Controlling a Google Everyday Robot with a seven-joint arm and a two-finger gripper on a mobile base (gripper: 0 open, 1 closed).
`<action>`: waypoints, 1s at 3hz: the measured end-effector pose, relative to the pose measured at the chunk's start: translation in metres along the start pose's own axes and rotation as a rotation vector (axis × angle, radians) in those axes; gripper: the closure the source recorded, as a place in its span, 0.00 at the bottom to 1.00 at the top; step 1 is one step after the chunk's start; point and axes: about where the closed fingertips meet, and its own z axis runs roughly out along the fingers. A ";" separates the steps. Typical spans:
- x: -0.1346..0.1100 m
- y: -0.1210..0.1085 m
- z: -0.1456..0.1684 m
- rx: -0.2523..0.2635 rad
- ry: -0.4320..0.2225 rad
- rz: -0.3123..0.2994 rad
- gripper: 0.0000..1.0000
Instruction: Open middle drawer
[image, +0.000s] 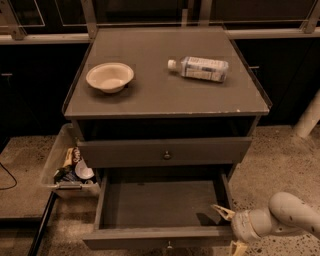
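Gripper (226, 229) sits low at the right front corner of the pulled-out bottom drawer (160, 237), fingers spread apart and gripping nothing. Above it, the middle drawer (200, 151) lies just beneath the cabinet top (165, 95), drawn out far less than the bottom one.
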 end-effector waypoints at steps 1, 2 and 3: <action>-0.028 -0.012 -0.030 0.021 0.048 -0.069 0.00; -0.050 -0.020 -0.064 0.056 0.092 -0.125 0.00; -0.052 -0.022 -0.067 0.059 0.097 -0.129 0.00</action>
